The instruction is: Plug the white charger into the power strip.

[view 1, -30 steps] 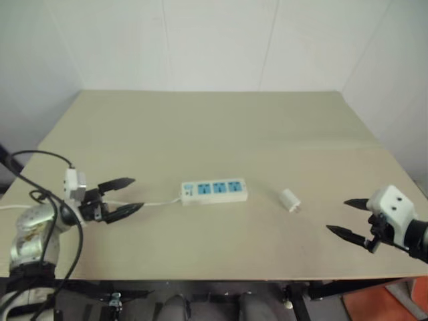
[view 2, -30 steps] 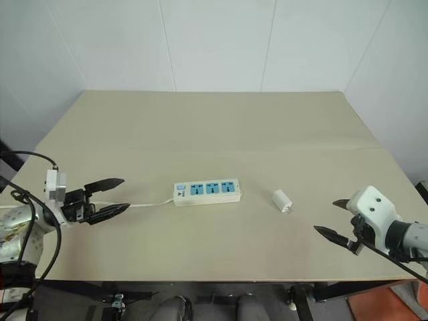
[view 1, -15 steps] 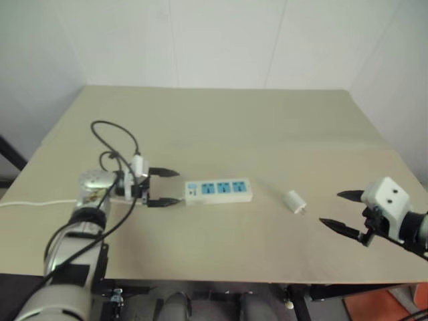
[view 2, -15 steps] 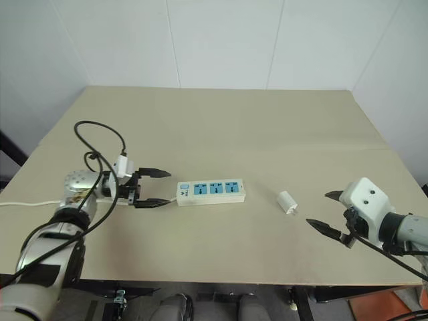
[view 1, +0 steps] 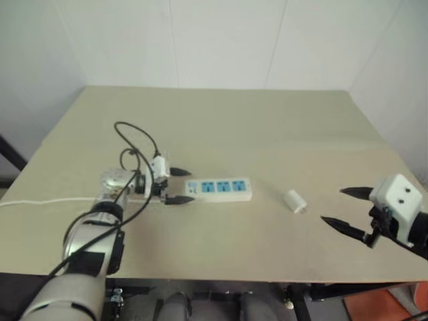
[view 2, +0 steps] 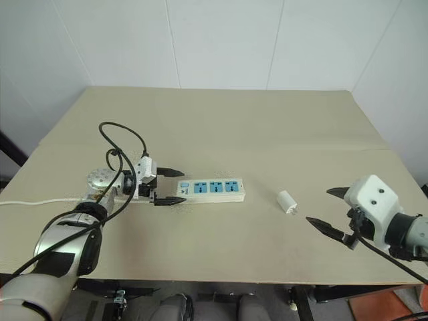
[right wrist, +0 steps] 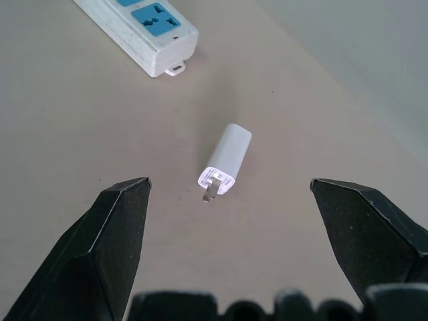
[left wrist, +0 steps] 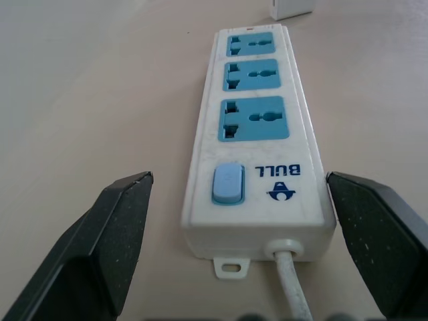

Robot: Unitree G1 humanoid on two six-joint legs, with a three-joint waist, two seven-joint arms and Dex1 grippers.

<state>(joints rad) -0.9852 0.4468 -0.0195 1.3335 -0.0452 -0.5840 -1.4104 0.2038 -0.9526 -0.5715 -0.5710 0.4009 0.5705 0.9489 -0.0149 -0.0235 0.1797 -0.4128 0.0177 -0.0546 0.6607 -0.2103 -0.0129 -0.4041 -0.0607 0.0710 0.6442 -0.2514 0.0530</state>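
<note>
While the power strip (view 2: 209, 189) lies flat on the beige table (view 2: 267, 134), we see the left gripper (view 2: 173, 186) set level at its switch end, with both black fingers spread wide apart and nothing between them but that end of the strip. One fingertip sits on the far side of the strip's end and the other on the near side; we cannot tell whether either tip touches the white casing. In the left wrist view, the strip runs straight away from the gripper between its two fingers (left wrist: 100, 247), the blue switch (left wrist: 227, 184) nearest, then the three blue socket faces (left wrist: 254, 118) one after another. The thin white cord (left wrist: 291, 287) leaves the strip's end toward the gripper and trails off along the table to the left edge.

The white charger (view 2: 285, 201) lies on its side on the bare table, beyond the strip's far end as seen from the left gripper and apart from it. It rests just ahead of the right gripper (view 2: 332, 212), which hangs above the table near its right edge with its jaws also wide apart and empty. In the right wrist view, the charger (right wrist: 226, 158) sits between the lines of the two open fingers (right wrist: 107, 241) but well forward of their tips, its metal prongs (right wrist: 210, 194) pointing back toward the gripper. The socket end of the strip (right wrist: 144, 30) shows farther off beyond the charger.
</note>
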